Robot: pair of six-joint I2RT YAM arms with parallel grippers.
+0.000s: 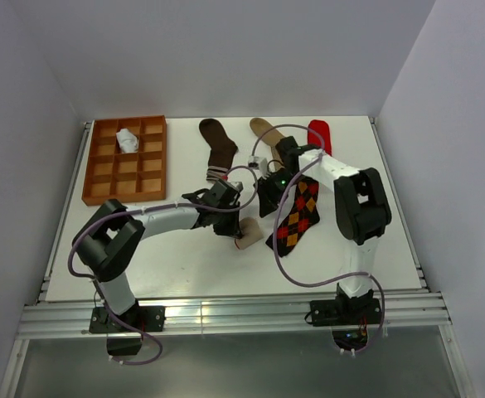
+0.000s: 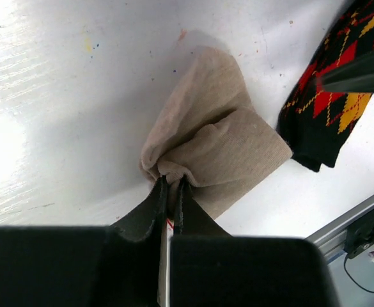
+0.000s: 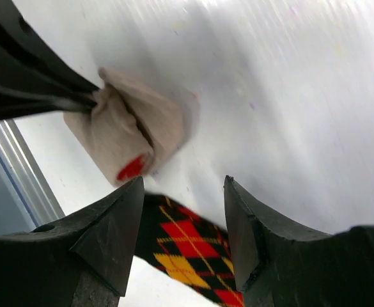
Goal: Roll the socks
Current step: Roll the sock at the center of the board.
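Observation:
A beige red-toed sock (image 1: 249, 234) lies folded into a bundle on the white table, in front of the arms. My left gripper (image 2: 172, 182) is shut on the bundle's near fold (image 2: 218, 144). In the right wrist view the same bundle (image 3: 119, 134) shows its red toe. My right gripper (image 3: 183, 182) stands open just above the black-orange argyle sock (image 3: 193, 249), holding nothing. That argyle sock (image 1: 296, 215) lies flat to the right of the bundle and is partly hidden by the right arm.
At the back lie a dark brown striped-cuff sock (image 1: 219, 148), a tan sock (image 1: 267, 131) and a red sock (image 1: 318, 133). An orange-brown gridded tray (image 1: 101, 178) at the back left holds a white rolled sock (image 1: 127, 139). A metal rail (image 1: 225, 315) edges the near side.

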